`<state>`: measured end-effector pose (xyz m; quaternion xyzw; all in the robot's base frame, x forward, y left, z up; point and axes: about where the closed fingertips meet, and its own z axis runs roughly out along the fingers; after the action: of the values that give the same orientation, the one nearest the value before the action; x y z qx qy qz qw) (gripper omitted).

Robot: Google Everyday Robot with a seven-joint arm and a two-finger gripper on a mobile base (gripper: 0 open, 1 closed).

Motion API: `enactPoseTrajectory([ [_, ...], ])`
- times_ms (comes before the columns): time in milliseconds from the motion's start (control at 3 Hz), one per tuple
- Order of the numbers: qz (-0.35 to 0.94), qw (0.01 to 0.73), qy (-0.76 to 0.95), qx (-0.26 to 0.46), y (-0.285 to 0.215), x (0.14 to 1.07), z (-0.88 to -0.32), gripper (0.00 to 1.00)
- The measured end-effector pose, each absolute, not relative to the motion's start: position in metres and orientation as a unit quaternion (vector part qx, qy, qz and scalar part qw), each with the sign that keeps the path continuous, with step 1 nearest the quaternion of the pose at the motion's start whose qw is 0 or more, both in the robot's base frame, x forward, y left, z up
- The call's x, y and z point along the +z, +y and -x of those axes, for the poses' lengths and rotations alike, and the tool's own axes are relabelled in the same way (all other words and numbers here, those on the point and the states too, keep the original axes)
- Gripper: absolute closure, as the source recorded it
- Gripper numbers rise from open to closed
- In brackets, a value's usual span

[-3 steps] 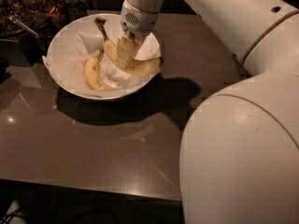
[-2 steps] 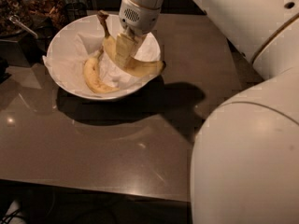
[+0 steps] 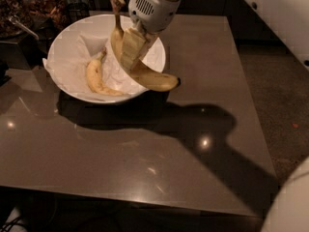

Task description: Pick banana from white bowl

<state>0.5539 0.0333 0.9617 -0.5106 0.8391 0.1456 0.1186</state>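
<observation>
My gripper [image 3: 131, 52] is shut on the long, strongly curved yellow banana [image 3: 153, 79] and holds it in the air above the right side of the white bowl [image 3: 65, 40]. The banana's dark brown stem [image 3: 116, 5] points up and its other end hangs past the bowl's right rim. The bowl is wide and round, lined with crumpled white paper, and stands at the back left of the table. A shorter, stubbier banana [image 3: 98, 77] still lies inside the bowl.
The bowl stands on a glossy brown table [image 3: 145, 149]. Dark jars and containers [image 3: 34, 8] stand behind the bowl at the back left. My white arm body [image 3: 289, 207] fills the lower right corner. Carpeted floor [image 3: 275, 91] lies to the right of the table.
The gripper has risen with the long banana, lifting it out of the bowl. My arm body has moved out to the right. The short banana stays in the bowl.
</observation>
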Motion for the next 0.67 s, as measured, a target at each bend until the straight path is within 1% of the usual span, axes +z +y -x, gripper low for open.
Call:
enactPoseTrajectory([
  [667, 0.49, 0.11, 0.851, 0.151, 0.022, 0.971, -0.512, 1.0],
])
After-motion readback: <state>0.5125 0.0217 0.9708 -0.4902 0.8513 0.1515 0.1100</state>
